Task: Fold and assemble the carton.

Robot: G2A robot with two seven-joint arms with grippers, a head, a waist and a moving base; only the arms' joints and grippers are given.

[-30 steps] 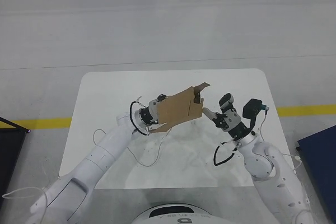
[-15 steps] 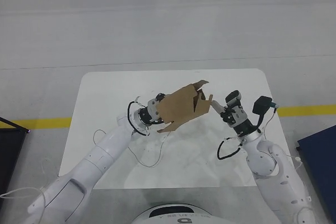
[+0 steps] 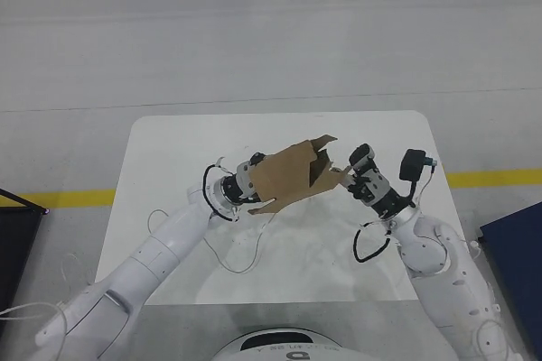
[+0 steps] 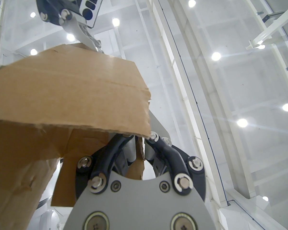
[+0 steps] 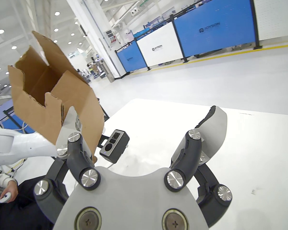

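The left gripper (image 3: 253,183) clamped the carton (image 3: 294,171) at its 9 o'clock edge. The right gripper (image 3: 350,174), spread wide, touched the 3 o'clock flap above the table (image 3: 176,171).

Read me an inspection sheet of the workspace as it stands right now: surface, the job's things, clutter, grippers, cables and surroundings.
Surface: white table with rounded corners.
Job's things: brown carton, partly opened with its flaps loose, held up off the table between the two arms.
Clutter: nothing seen.
Grippers: left gripper shut on a carton edge; right gripper open, one finger at the carton's end flap.
Cables: white cable loops from the left arm over the table; black cable loops at the right arm.
Surroundings: grey floor, yellow floor line, blue partitions.
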